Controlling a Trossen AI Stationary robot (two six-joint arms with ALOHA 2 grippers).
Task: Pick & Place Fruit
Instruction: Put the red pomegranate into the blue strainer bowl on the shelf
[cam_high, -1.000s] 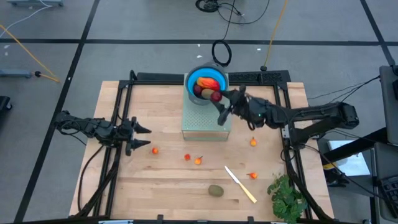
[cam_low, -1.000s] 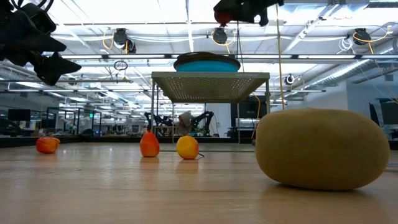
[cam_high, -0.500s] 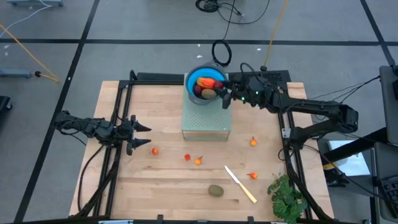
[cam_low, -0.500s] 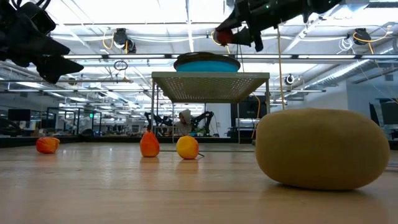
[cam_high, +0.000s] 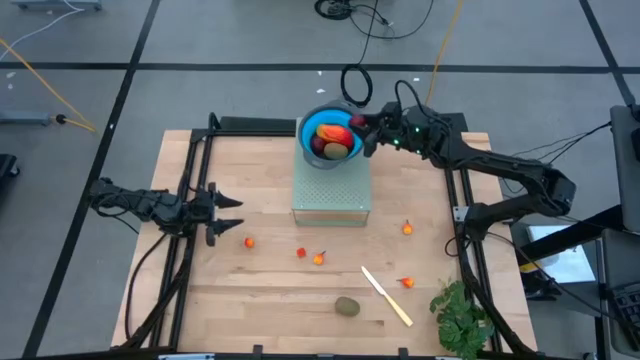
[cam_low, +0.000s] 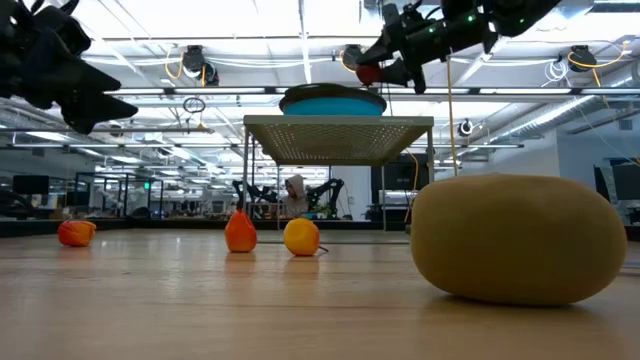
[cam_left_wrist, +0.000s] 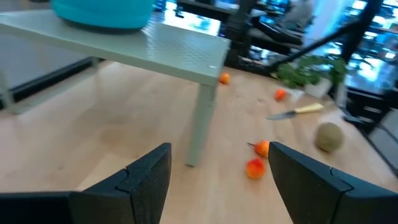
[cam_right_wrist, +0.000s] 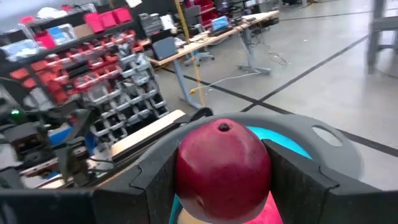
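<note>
**Holding a dark red ball at the blue bowl's rim**

Hovering at the left side of the pale wooden surface (cam_high: 270, 300): left gripper (cam_high: 228, 217), jaws spread wide, empty. Lying scattered across the middle: tiny orange-red fruit bits (cam_high: 318, 258), well apart from a brown-green kiwi-like oval (cam_high: 347, 306) near the front edge, beside a long cream knife (cam_high: 386, 295). Raised on a pale green perforated stand (cam_high: 331, 192): round blue bowl (cam_high: 320, 123), already containing a red-orange oval piece (cam_high: 336, 133) and darker fruit. Poised over that bowl's right rim: right gripper (cam_right_wrist: 222, 180), jaws clamped on a glossy dark red ball (cam_right_wrist: 222, 165). Resting at the front right corner: green leafy bunch (cam_high: 462, 315).
</note>
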